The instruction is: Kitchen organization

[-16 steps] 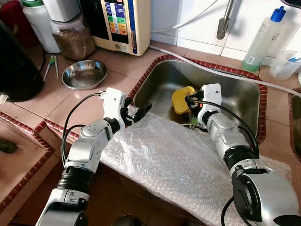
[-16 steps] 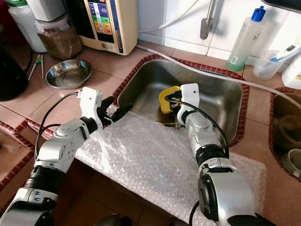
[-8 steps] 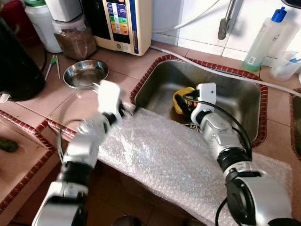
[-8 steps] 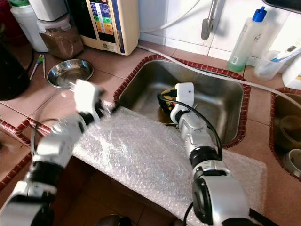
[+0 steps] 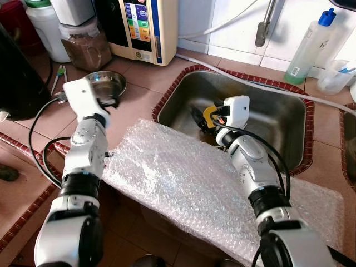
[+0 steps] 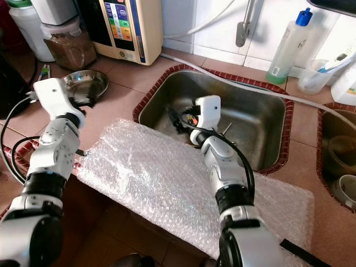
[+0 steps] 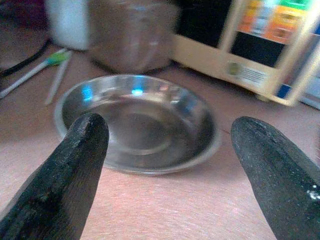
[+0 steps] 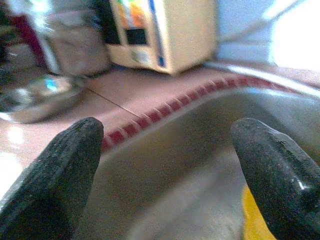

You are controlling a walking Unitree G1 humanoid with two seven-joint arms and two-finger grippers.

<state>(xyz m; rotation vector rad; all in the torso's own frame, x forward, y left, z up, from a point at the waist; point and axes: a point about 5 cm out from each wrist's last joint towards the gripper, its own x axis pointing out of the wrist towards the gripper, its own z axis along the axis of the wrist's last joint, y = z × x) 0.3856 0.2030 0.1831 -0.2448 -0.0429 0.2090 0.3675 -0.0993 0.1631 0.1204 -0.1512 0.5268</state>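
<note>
Steel bowl (image 7: 137, 122): shallow, round, empty; sits on the tiled counter (image 5: 139, 83) near its back edge, left of the sink (image 5: 289, 119).
Left gripper (image 7: 165, 165): just in front of the bowl, aimed at it, fingers (image 7: 65, 170) spread wide, nothing between them.
Yellow object (image 5: 209, 115): in the sink basin near its front edge, partly hidden by the right gripper (image 5: 201, 118); kind cannot be told.
Right gripper: reaches into the sink, fingers (image 8: 55, 165) spread apart, the yellow object close beside one fingertip; contact cannot be told.
Bubble wrap sheet (image 5: 189, 183): lies over the counter's front edge and the sink's front rim, under the right arm.
Jar of brown contents (image 5: 86, 47): behind the bowl, at the counter's back.
Cream appliance with coloured panel (image 5: 146, 28): back edge, right of the jar.
Green-handled tool (image 5: 58, 75): on the counter left of the bowl.
Green liquid bottle with blue cap (image 5: 311, 47): behind the sink's far right corner.
Clear plastic cup (image 5: 338, 77): just right of the bottle.
</note>
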